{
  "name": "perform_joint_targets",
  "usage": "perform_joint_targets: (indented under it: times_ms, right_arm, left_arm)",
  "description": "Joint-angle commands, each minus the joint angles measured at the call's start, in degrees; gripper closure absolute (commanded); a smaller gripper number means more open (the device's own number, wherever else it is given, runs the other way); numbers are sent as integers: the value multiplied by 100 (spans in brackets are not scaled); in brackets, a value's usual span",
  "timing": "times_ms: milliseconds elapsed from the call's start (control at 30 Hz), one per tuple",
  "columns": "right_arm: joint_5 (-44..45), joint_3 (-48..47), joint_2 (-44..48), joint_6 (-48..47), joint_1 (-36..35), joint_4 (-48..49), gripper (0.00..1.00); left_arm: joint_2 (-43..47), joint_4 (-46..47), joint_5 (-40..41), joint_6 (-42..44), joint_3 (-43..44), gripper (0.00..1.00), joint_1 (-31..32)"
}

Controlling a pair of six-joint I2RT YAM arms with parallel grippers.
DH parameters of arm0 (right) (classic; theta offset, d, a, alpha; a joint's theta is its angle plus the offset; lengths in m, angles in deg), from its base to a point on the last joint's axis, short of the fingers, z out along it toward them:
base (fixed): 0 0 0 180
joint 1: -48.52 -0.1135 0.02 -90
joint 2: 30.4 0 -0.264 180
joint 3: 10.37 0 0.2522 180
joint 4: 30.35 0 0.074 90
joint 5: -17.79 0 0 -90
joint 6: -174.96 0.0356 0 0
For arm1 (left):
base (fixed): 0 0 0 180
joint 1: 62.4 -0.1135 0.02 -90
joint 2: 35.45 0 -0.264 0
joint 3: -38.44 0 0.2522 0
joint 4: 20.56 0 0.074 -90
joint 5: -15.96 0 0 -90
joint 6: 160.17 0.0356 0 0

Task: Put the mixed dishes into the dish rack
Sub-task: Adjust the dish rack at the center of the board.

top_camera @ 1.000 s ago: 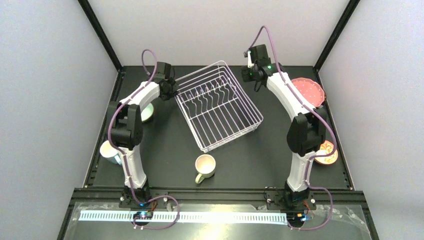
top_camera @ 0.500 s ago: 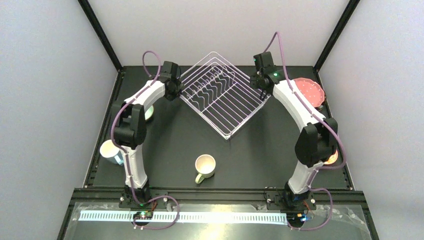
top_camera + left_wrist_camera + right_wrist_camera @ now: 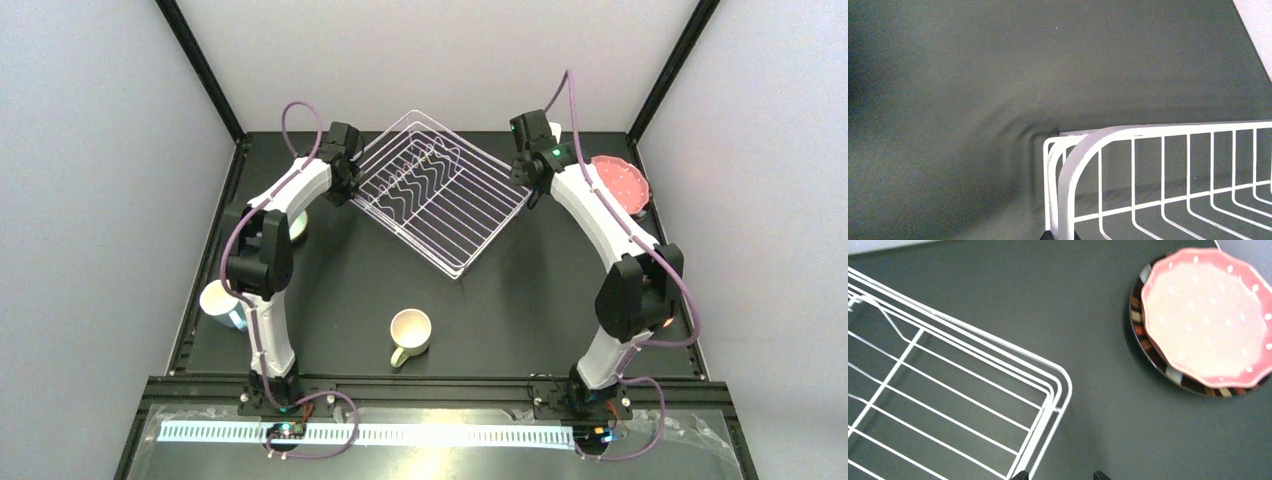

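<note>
Behind left arm (image 3: 262, 250), bowl (image 3: 298, 226) half-hidden.

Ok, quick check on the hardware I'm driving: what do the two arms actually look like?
The left arm and right arm match: white tubular links, black joint housings, and a purple cable looped along each. A small green light glows near the right wrist.
</note>
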Motion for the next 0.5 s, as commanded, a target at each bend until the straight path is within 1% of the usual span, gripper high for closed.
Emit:
perform_joint_targets:
  times_ms: [0,267,467]
  right_arm:
    - [168,315,244,487,-23,-474,27]
    - [-159,878,219,724,-22,-372,28]
    - [-312,920,122,703,-22,-155,28]
  left_arm:
    - [478,49,71,-454,260,99,78]
    - [494,22,204,-688,216,99,296]
    - [508,-35,289,-747,220,99,374]
